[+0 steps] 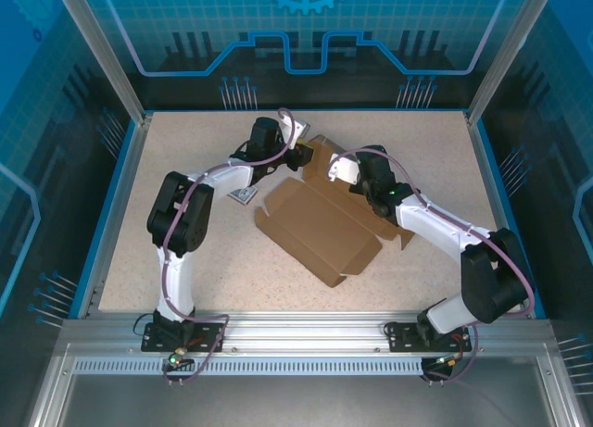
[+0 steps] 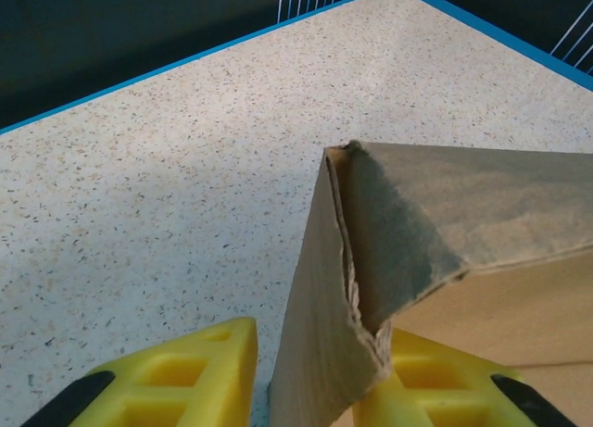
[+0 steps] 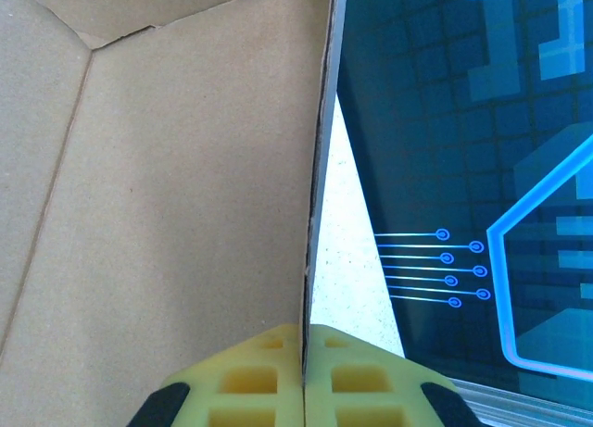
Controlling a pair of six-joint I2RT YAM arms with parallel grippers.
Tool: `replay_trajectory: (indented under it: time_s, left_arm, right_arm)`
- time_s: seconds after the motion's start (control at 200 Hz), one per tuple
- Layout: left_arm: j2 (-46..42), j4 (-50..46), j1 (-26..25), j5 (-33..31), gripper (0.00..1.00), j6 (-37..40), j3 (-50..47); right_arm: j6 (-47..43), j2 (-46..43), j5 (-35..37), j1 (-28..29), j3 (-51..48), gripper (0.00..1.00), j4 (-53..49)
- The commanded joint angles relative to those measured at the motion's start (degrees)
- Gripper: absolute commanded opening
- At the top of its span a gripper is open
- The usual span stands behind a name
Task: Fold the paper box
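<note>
1. The left pincer (image 2: 320, 344) stands narrow, astride an upright corner flap of the paper box (image 2: 445, 214). The pad (image 2: 236, 348) on the flap's outer face sits a sliver clear of the cardboard. The flap hides most of the other pad, so no clamp is confirmed.
2. The left arm (image 1: 181, 223) rises from its base, bends at the elbow and reaches forward and inward. Its wrist tips down at the box's far corner.
3. The right pincer (image 3: 304, 344) has its pads (image 3: 278, 342) pressed together on the thin edge of a raised box wall, which runs straight ahead from the fingertips.
4. The right arm (image 1: 445, 228) holds its elbow out to the side, forearm stretched inward, wrist low at the box's far right side.
5. The box lies askew on the table (image 1: 185, 149), partly formed and open upward, mostly behind both pincers toward the arm bases. Its floor panel spreads left of the right pincer.
6. A small printed card (image 1: 246, 195) lies flat just beside the box's left corner.
7. Ahead of the left pincer the speckled table runs to a blue rim (image 2: 185, 64). Right of the right pincer a strip of table meets the patterned enclosure wall (image 3: 463, 168).
</note>
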Motion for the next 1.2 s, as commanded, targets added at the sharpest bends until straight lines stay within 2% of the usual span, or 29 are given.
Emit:
replay_trajectory:
  time_s: [0.0, 0.19, 0.31, 0.52, 0.645, 0.755, 1.051, 1.196]
  left_arm:
    - [1.00, 2.16, -0.20, 0.15, 0.27, 1.47, 1.51]
    - [-1.04, 4.07, -0.36, -3.55, 0.18, 0.64, -0.57]
    - [-3.03, 4.85, -0.35, -6.32, 0.12, 0.14, -2.41]
    - [-6.51, 5.01, -0.42, -12.72, 0.04, -1.35, -5.92]
    - [-8.42, 4.94, -0.43, -15.14, 0.00, -2.72, -7.87]
    - [-9.58, 4.07, -0.75, -17.72, 0.00, -3.74, -9.01]
    - [-11.99, 2.43, -1.24, -23.05, 0.00, -6.27, -11.14]
    - [-12.36, 2.45, -1.69, -24.33, 0.00, -7.00, -11.92]
  right_arm:
    - [0.48, 0.99, -1.65, -0.68, 1.37, 0.05, -2.18]
    - [0.64, 0.73, -1.23, -0.94, 1.51, 0.06, -2.05]
    - [1.58, 0.56, -1.14, -0.94, 2.11, 0.11, -2.70]
    - [5.16, -0.45, -0.73, -1.03, 3.64, 0.32, -4.79]
    - [8.58, -1.51, -1.98, -1.03, 4.84, 0.41, -6.36]
    - [12.87, -2.66, -4.67, -0.97, 6.09, 0.56, -8.22]
    - [26.21, -7.91, -14.46, -0.06, 8.39, 0.76, -15.34]
    - [34.49, -12.77, -16.44, -1.49, 9.06, 0.87, -19.35]
